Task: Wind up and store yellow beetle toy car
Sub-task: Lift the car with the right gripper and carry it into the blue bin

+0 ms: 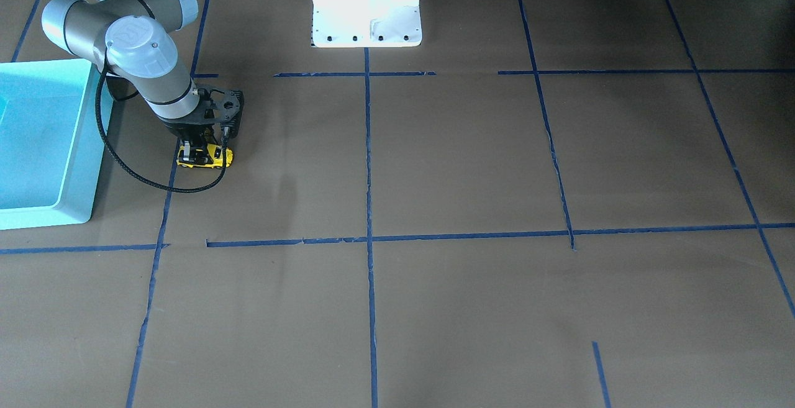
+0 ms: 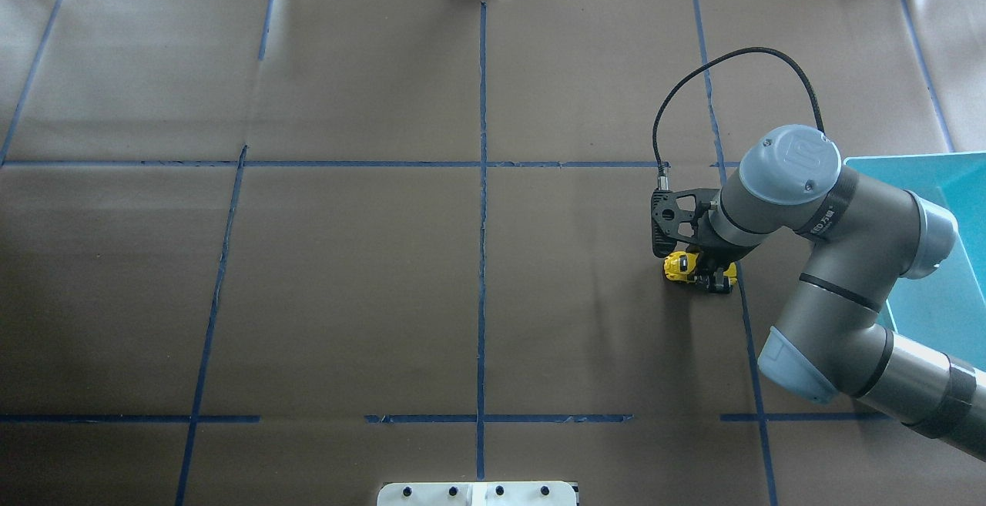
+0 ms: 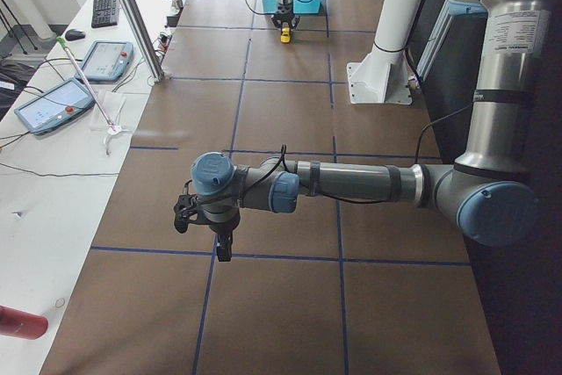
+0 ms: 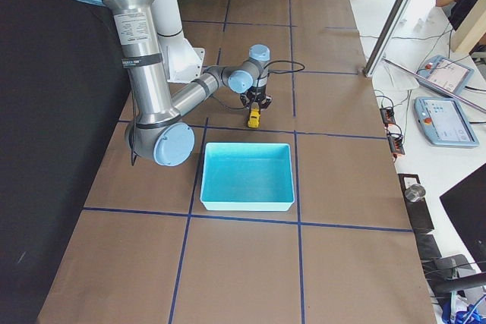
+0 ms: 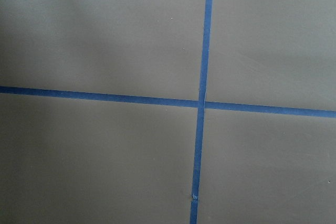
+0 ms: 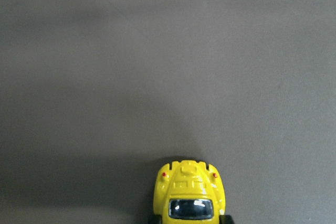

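The yellow beetle toy car point(image 1: 205, 156) stands on the brown table paper, next to the turquoise bin point(image 1: 93, 166). My right gripper point(image 1: 202, 149) reaches down over it with a finger on each side of its body, shut on it. The overhead view shows the car point(image 2: 680, 266) sticking out from under the gripper point(image 2: 705, 273). The right wrist view shows the car's rounded end point(image 6: 190, 192) at the bottom edge. My left gripper point(image 3: 223, 252) hangs over bare table far from the car; I cannot tell whether it is open or shut.
The turquoise bin point(image 2: 909, 158) is empty and lies just right of the right arm in the overhead view. The robot's white base point(image 1: 366, 10) stands at the table's middle edge. Blue tape lines point(image 5: 199, 103) cross the paper.
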`<state>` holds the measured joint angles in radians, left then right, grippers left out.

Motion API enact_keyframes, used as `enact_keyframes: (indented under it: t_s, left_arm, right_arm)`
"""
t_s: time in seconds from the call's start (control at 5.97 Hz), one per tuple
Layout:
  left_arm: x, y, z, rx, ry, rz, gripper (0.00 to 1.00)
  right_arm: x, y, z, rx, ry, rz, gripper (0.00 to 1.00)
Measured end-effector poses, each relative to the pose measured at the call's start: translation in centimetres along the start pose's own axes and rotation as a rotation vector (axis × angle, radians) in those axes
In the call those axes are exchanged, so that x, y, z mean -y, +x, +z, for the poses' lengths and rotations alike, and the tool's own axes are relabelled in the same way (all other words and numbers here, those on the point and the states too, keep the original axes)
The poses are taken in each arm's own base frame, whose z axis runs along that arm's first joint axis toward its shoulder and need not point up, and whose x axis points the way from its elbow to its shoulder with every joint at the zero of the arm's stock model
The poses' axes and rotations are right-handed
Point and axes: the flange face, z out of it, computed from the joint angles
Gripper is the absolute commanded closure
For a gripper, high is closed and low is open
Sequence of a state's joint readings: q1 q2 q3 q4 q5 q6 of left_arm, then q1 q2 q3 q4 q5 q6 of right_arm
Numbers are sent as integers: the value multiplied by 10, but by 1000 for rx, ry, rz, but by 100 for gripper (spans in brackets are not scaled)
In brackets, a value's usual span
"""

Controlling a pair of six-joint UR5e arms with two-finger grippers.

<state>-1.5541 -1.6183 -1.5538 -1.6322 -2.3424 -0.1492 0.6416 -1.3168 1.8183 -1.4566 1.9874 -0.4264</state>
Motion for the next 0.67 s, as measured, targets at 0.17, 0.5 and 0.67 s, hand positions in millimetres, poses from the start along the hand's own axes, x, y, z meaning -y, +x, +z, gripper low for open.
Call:
enact_keyframes:
  t_s: [0.17,0.5,0.67]
  left_arm:
    - [0,0,0,0,-1,0,0]
    - [0,0,1,0,-1,0,0]
    - [0,0,1,0,-1,0,0]
  right_arm:
    - [-6,2,-13,-11,11,8,100]
    - [-58,1,-58,-24,43,43,100]
    - [-103,0,-81,-32,45,27,100]
